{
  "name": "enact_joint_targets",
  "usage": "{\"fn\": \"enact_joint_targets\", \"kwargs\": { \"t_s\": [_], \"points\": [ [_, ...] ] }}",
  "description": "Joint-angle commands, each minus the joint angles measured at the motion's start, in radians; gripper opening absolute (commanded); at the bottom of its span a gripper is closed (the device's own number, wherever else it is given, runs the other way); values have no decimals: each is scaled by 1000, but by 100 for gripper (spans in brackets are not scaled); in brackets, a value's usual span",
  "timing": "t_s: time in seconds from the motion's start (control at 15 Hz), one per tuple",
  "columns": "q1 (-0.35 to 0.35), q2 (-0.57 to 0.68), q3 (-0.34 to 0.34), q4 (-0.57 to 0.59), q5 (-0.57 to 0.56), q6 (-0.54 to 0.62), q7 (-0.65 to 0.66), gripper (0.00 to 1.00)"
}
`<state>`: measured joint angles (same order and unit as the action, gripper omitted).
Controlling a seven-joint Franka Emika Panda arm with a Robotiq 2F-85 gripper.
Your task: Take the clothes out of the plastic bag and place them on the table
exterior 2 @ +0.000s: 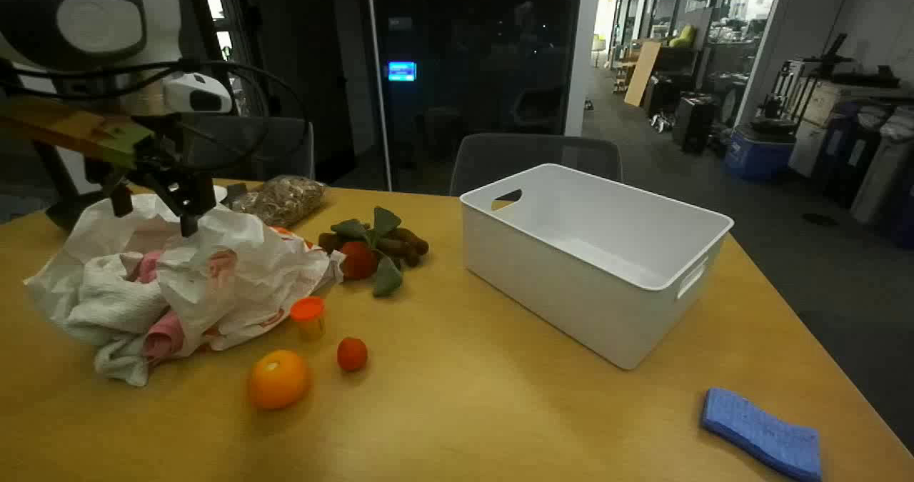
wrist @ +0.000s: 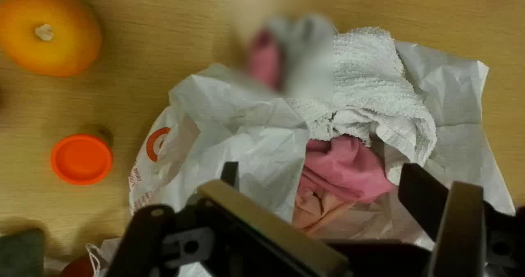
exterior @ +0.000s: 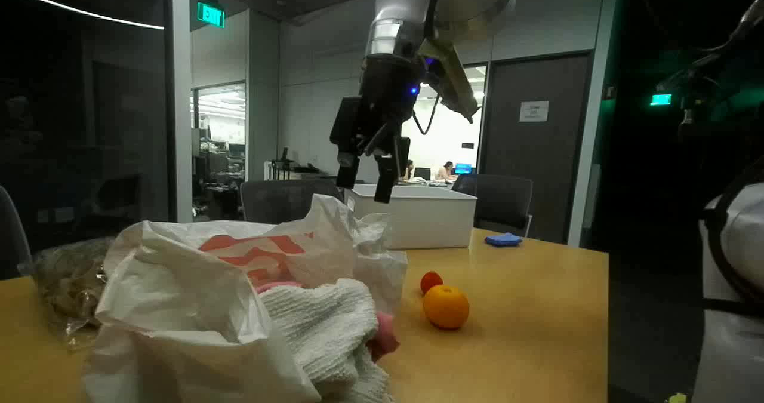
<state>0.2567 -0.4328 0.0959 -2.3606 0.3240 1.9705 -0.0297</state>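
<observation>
A white plastic bag (exterior: 179, 289) with red print lies open on the wooden table (exterior: 525, 331); it also shows in an exterior view (exterior 2: 243, 268) and in the wrist view (wrist: 254, 145). A white terry cloth (wrist: 369, 72) and a pink cloth (wrist: 344, 168) stick out of its mouth, partly onto the table. A peach cloth (wrist: 316, 207) lies deeper inside, partly hidden by the bag. My gripper (wrist: 322, 174) is open and empty, pointing down above the bag's mouth. It shows above the bag in both exterior views (exterior: 365, 182) (exterior 2: 154, 213). It seems to touch nothing.
Beside the bag are an orange (exterior 2: 280, 380), a small red fruit (exterior 2: 352, 354) and an orange-lidded cup (exterior 2: 308, 316). A leafy item (exterior 2: 385, 243) and a clear bag of brown pieces (exterior 2: 282, 200) lie behind. A white bin (exterior 2: 557, 282) and a blue cloth (exterior 2: 764, 432) are further off.
</observation>
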Motion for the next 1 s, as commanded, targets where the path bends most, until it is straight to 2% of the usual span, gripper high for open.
{"fn": "enact_joint_targets", "kwargs": {
  "t_s": [0.0,0.47,0.8,0.93],
  "points": [
    [-19,0,16,6,7,-5,-5,100],
    [-22,3,18,-1,6,-6,-5,100],
    [42,-26,122,-26,-20,31,-21,100],
    [77,3,167,-23,-20,54,-47,100]
  ]
}}
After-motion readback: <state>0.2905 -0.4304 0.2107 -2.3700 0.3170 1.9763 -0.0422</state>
